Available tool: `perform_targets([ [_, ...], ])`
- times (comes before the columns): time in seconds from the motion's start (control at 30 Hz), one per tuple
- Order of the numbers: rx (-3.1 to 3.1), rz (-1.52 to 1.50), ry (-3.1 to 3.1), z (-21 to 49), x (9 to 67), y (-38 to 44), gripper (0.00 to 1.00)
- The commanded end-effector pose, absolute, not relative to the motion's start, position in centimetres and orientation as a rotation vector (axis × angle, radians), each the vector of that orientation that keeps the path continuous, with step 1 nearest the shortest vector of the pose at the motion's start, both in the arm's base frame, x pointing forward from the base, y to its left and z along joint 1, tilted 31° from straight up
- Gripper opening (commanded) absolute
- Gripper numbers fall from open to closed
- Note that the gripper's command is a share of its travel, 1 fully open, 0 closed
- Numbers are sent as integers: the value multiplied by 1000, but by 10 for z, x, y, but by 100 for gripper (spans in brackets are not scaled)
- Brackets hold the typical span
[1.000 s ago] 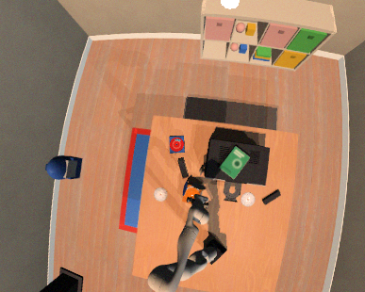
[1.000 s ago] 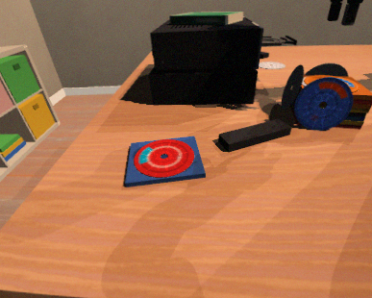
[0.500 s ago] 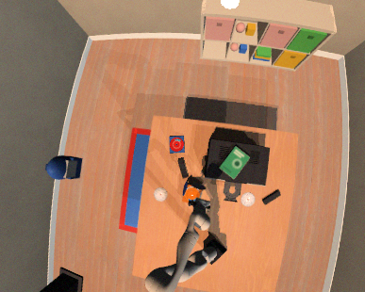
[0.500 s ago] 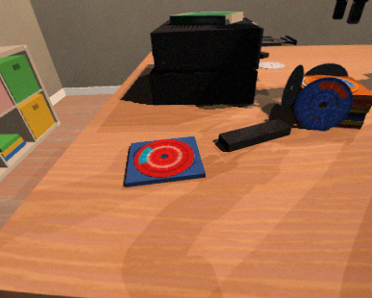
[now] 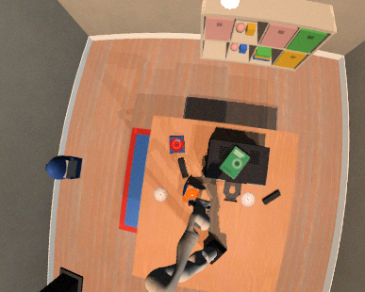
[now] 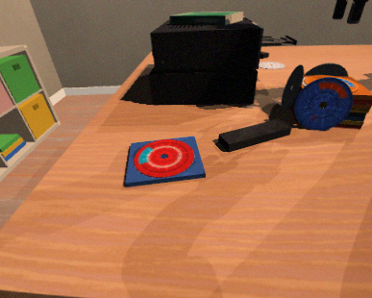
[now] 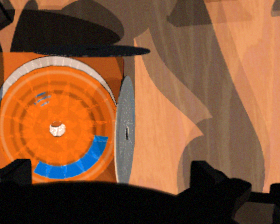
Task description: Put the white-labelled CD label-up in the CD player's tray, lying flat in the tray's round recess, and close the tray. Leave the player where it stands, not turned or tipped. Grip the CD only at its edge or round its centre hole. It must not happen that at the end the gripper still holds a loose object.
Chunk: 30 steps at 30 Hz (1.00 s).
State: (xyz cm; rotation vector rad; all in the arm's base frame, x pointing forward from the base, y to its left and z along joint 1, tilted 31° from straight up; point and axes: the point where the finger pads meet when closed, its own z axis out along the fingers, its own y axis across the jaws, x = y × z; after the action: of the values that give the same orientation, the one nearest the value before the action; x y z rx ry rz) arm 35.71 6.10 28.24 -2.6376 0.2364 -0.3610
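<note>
The black player (image 5: 259, 175) (image 6: 204, 48) has its tray (image 5: 232, 194) (image 6: 280, 40) out. A white disc (image 5: 247, 197) (image 6: 272, 65) lies flat beside the tray. Another white disc (image 5: 160, 192) lies left of the case stack. An orange CD (image 5: 191, 193) (image 7: 56, 100) lies on the stack, over a disc whose white rim (image 7: 81, 64) shows; which white disc is the labelled CD I cannot tell. My gripper (image 5: 200, 203) (image 6: 348, 10) (image 7: 111, 178) is open and empty, above the stack's near side. Whether the tray's recess holds anything is too small to tell.
A blue disc (image 6: 323, 105) and dark discs (image 6: 292, 88) (image 7: 126, 130) stand on edge round the stack. A black bar (image 5: 183, 168) (image 6: 254, 135) and a red disc on a blue case (image 5: 176, 144) (image 6: 164, 165) lie nearby. A green case (image 5: 230, 169) (image 6: 199, 18) lies on the player.
</note>
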Motion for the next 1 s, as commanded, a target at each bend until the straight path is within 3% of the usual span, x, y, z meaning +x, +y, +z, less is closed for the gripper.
perform_targets([
  [0.0,-2638,-363,237,283,357,61,100],
  [0.6,-2638,-363,237,283,357,61,100],
  [0.63,-2638,-363,237,283,357,61,16],
  [0.97,-2651,-362,240,278,359,63,16],
])
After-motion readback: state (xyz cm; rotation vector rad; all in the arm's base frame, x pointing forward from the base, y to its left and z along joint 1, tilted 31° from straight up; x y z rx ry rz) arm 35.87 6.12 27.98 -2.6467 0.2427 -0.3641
